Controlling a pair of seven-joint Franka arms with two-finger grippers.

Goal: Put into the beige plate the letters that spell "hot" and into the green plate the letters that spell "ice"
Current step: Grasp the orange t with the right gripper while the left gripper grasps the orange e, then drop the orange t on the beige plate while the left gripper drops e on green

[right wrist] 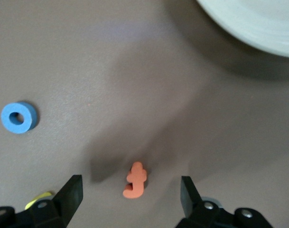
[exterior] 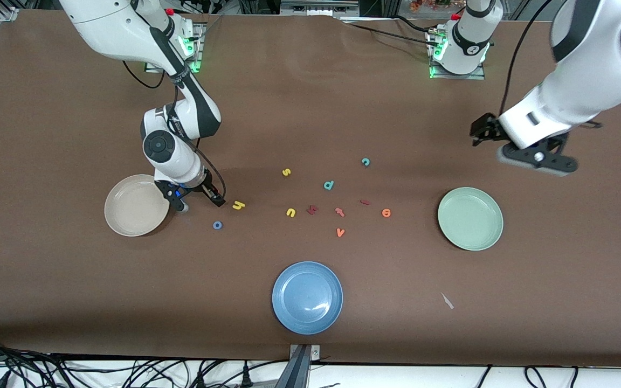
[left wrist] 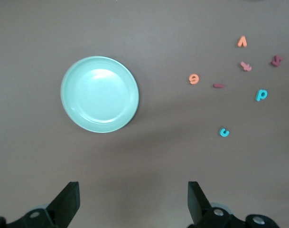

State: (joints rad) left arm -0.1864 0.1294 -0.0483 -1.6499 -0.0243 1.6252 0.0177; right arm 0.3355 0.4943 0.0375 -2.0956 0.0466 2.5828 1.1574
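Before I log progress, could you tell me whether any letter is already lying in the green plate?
No, the green plate holds nothing in the left wrist view; the teal "c" and orange "e" lie on the table beside it.

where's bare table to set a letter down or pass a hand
Bare table lies between the blue plate and the green plate, and between the blue plate and the beige plate. It is crowded mid-table, from the yellow h to the orange e.
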